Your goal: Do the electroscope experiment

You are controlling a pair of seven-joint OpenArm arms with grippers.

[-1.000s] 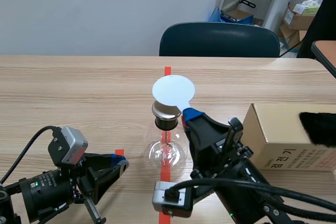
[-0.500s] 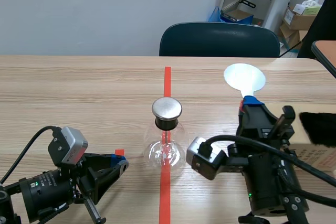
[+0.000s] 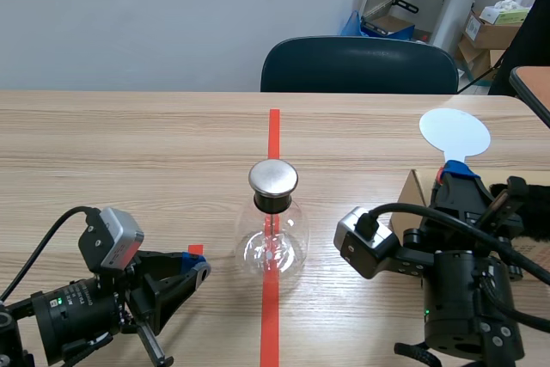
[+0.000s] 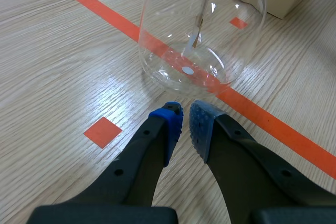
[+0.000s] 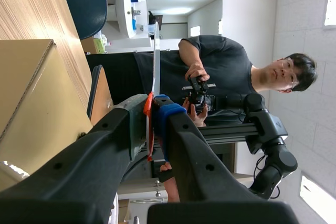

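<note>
Electroscope: your glass flask (image 3: 273, 242) sits mid-surface (image 3: 129, 143), right on the orange tape line (image 3: 273, 126). It has a round metal cap (image 3: 273, 177) on top and a thin rod (image 4: 198, 24) hanging inside.
Paddle: the white disc paddle (image 3: 455, 133) is up in the air at about 2 o'clock from the flask. It's held flat, well apart from the cap, and above the cardboard box (image 3: 414, 199).
Right side: your right end effector (image 3: 454, 171) is clenched on the paddle's stem. The wrist view shows the blade edge-on, pinched between the pads (image 5: 167, 113).
Left side: your left end effector (image 3: 196, 269) lies low at about 8 o'clock from the flask. It's closed up on nothing, with the flask dead ahead at 12 o'clock.
Paddle handling: it looks light, thin and a bit flexy. I'd keep your hold down on the stem, since touching the disc would probably bleed off any charge.
Flask handling: it's thin, slick, round glass, probably top-heavy with that cap, so treat it as fragile. If you need to steady it, go for the neck just under the cap, not the bulb.
Watch out: swing the disc in gently, because a knock on the cap could tip the whole thing.
</note>
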